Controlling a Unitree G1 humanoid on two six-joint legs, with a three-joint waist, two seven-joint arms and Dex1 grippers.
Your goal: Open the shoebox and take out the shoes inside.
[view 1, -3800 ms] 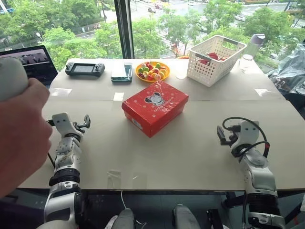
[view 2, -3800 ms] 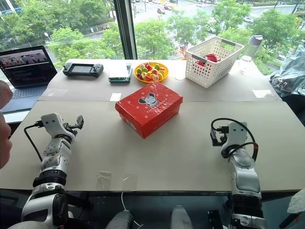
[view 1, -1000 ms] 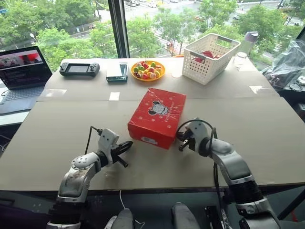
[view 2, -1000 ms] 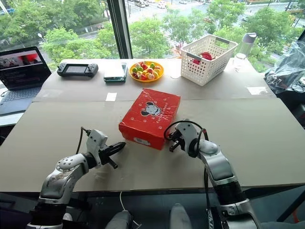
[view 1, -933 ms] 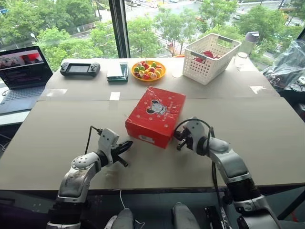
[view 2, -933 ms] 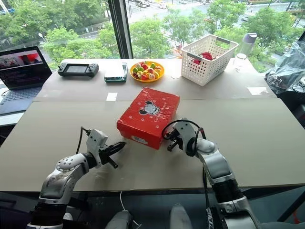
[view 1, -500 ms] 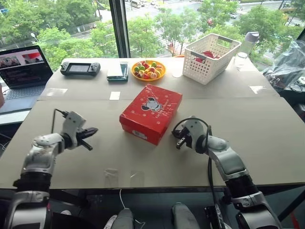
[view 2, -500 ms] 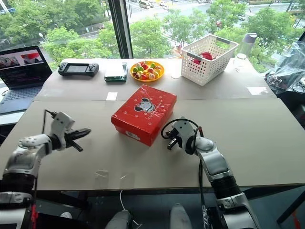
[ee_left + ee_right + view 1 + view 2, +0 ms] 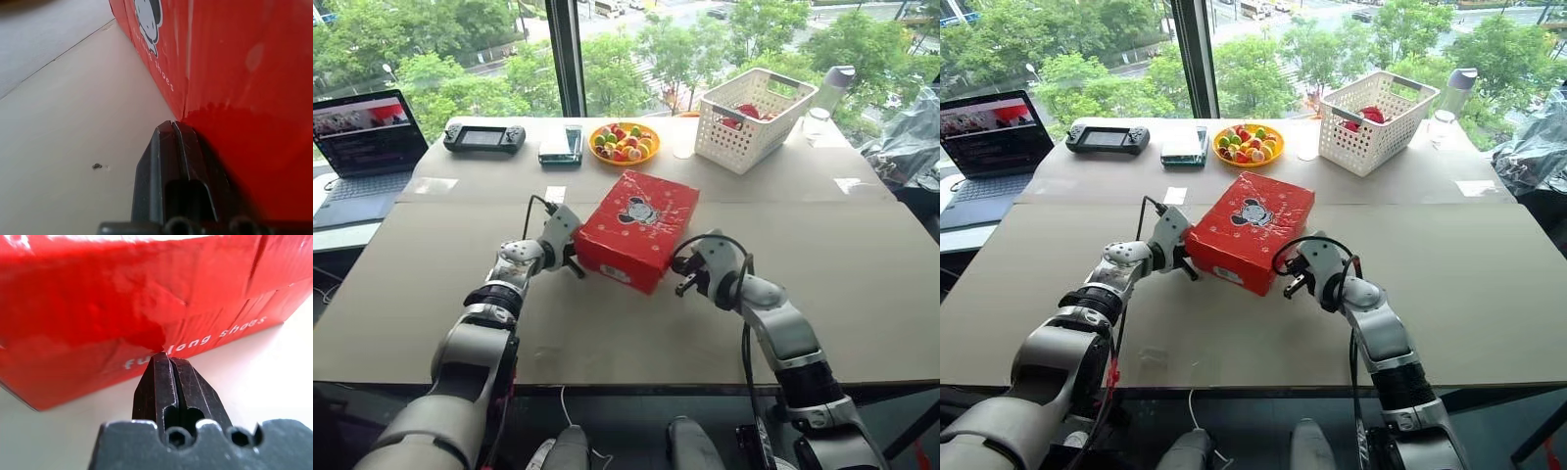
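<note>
Shoebox (image 9: 637, 227): red, lid down, lying askew at mid-table (image 9: 862, 294) between the two arms; shoes presumably inside, unseen.
Left gripper (image 9: 570, 260): fingers pressed together, empty, tips at the box's left side wall.
Right gripper (image 9: 168, 363): likewise clenched on nothing, tips against the right long wall beside the white lettering.
Step in hand: pushing the box from both sides to turn it square before lifting the lid.
Advice: keep the two pushes balanced so the box does not skid; then slide one fingertip under the lid's free edge, not the hinge side.
Risk: the thin card may dent.
</note>
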